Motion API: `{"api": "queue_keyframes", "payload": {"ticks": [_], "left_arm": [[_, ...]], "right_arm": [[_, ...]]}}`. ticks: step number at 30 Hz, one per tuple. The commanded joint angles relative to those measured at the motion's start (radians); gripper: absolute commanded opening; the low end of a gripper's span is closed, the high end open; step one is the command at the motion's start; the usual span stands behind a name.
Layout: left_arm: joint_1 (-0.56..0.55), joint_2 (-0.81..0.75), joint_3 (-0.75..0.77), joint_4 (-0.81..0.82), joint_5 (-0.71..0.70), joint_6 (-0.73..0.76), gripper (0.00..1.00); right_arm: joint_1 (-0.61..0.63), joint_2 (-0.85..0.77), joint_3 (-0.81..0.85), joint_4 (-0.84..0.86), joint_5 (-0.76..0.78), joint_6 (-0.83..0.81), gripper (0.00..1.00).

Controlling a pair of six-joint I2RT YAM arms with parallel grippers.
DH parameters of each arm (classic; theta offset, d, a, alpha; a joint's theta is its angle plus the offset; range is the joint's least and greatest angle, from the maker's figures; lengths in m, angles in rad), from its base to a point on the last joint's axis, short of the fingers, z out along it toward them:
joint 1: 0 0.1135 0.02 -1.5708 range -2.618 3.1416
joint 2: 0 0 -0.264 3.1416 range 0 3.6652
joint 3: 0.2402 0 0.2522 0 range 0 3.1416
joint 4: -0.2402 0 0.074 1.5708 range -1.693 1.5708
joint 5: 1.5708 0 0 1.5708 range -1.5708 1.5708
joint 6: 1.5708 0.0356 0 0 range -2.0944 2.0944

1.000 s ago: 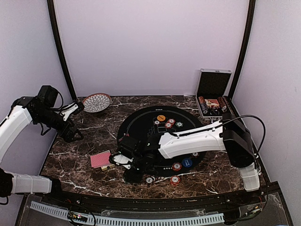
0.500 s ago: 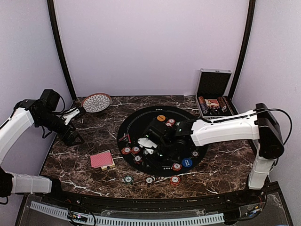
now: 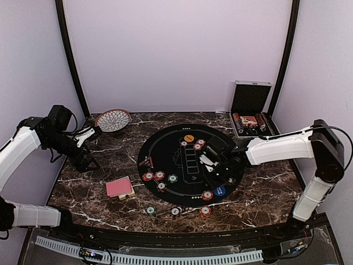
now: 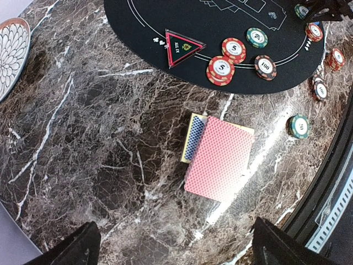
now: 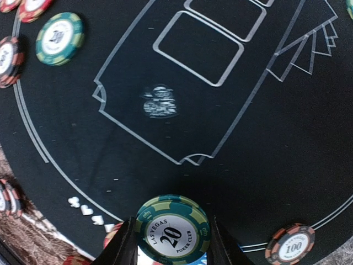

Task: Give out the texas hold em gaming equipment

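One green chip (image 5: 172, 229) clamped in right gripper (image 3: 209, 164) over black mat (image 3: 165, 144); left gripper (image 4: 175, 223) spread, empty. Edge pinch could slip.

Camera layout: one overhead, two wrist-mounted.
Overhead covers the whole surface (image 3: 83, 182); left wrist looks steeply down on card deck (image 4: 219, 160) and mat (image 4: 182, 22) edge; right wrist sits close above that mat.

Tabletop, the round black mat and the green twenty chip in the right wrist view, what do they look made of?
Tabletop: dark brown marble or a marble-look laminate, polished; it shows white veins and glare streaks.
Black mat: matte, probably felt or rubber; no shine, with printed white lines.
Green chip: likely clay composite or plastic with a printed centre label; smooth, with a striped edge.
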Motion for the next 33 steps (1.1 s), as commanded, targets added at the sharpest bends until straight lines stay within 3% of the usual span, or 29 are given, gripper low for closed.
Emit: {"api": "queue_keyframes", "payload": {"ticks": [1, 18, 20, 26, 33], "left_arm": [[-0.009, -0.004, -0.005, -0.009, 0.019, 0.013, 0.99], [-0.02, -0.002, -0.02, -0.014, 0.011, 0.04, 0.99], [-0.022, -0.001, -0.023, -0.011, 0.013, 0.038, 0.99], [-0.026, -0.005, -0.036, -0.008, 0.01, 0.036, 0.99], [-0.038, -0.001, -0.064, 0.001, 0.019, 0.039, 0.99]], "right_arm": [[-0.032, -0.005, -0.007, 0.041, 0.038, 0.009, 0.07], [-0.052, 0.037, -0.001, 0.044, 0.007, 0.001, 0.12], [-0.052, 0.037, 0.003, 0.041, 0.007, -0.002, 0.18], [-0.052, 0.043, 0.024, 0.022, 0.008, -0.005, 0.54], [-0.051, 0.022, 0.075, -0.009, 0.031, -0.008, 0.65]]}}
